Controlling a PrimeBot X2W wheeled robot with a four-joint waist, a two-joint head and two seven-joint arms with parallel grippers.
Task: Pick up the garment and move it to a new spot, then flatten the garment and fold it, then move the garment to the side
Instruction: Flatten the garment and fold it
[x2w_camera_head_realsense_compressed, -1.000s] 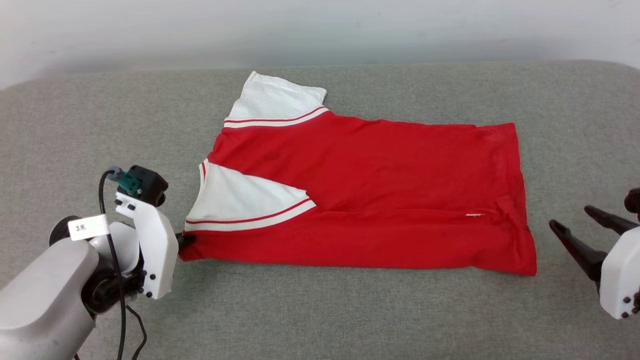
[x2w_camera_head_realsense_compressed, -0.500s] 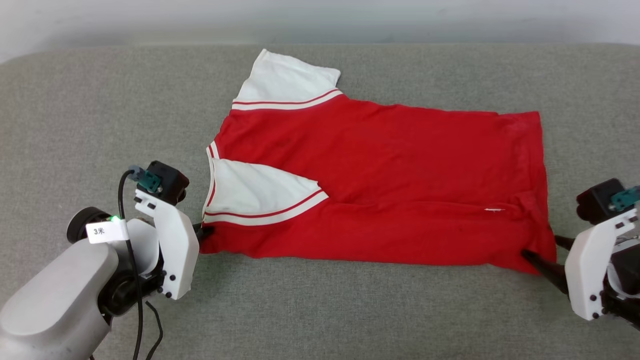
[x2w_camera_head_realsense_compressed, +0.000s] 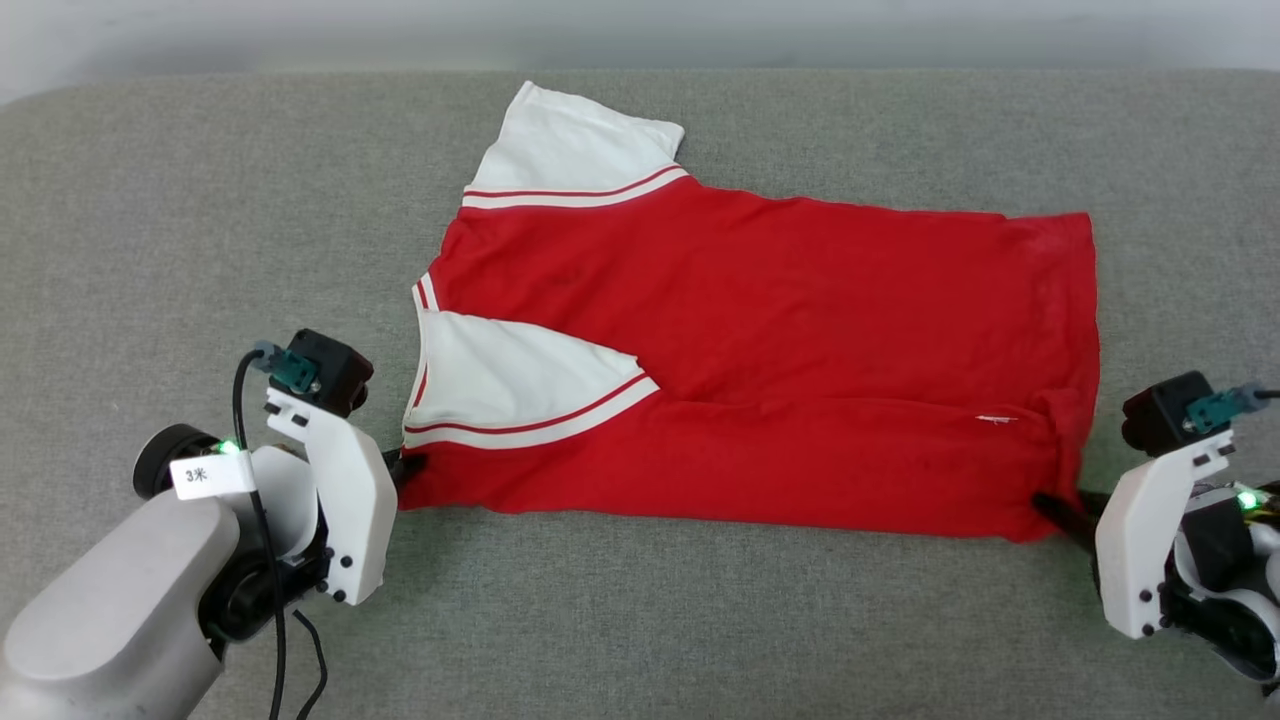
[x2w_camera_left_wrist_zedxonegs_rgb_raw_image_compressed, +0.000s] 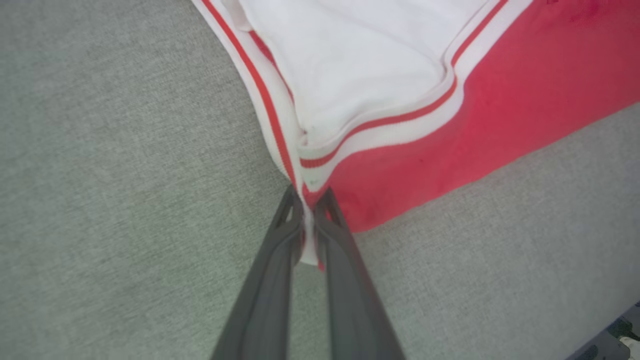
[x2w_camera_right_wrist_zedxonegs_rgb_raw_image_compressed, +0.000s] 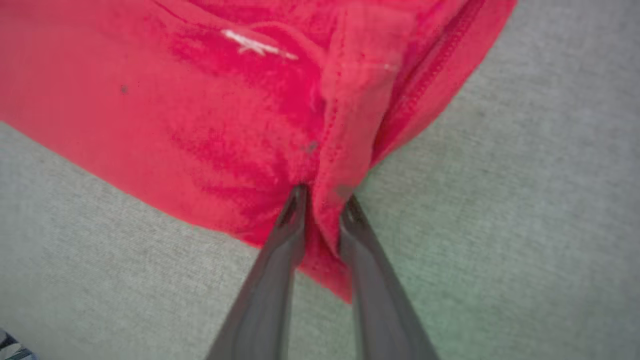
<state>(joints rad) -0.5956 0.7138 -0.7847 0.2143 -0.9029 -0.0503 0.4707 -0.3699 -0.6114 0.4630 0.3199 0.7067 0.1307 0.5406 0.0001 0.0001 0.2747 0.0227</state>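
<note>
The garment (x2w_camera_head_realsense_compressed: 760, 330) lies spread on the grey cloth surface, red side up, collar to the left and hem to the right. One white sleeve points away from me and the other is folded over the body. My left gripper (x2w_camera_head_realsense_compressed: 405, 465) is shut on the near shoulder corner by the striped trim (x2w_camera_left_wrist_zedxonegs_rgb_raw_image_compressed: 310, 200). My right gripper (x2w_camera_head_realsense_compressed: 1050, 503) is at the near hem corner. In the right wrist view its tips (x2w_camera_right_wrist_zedxonegs_rgb_raw_image_compressed: 324, 197) pinch a bunched red fold of the garment (x2w_camera_right_wrist_zedxonegs_rgb_raw_image_compressed: 175, 100). No lettering shows on this side.
The grey padded surface (x2w_camera_head_realsense_compressed: 640, 620) extends well beyond the shirt on every side, with a wide bare strip along the near edge between my two arms. A pale wall runs along the far edge (x2w_camera_head_realsense_compressed: 640, 30).
My right gripper came in from the right to the near hem corner and closed its fingers on the fabric. The head camera shifted. The left grip is unchanged.
</note>
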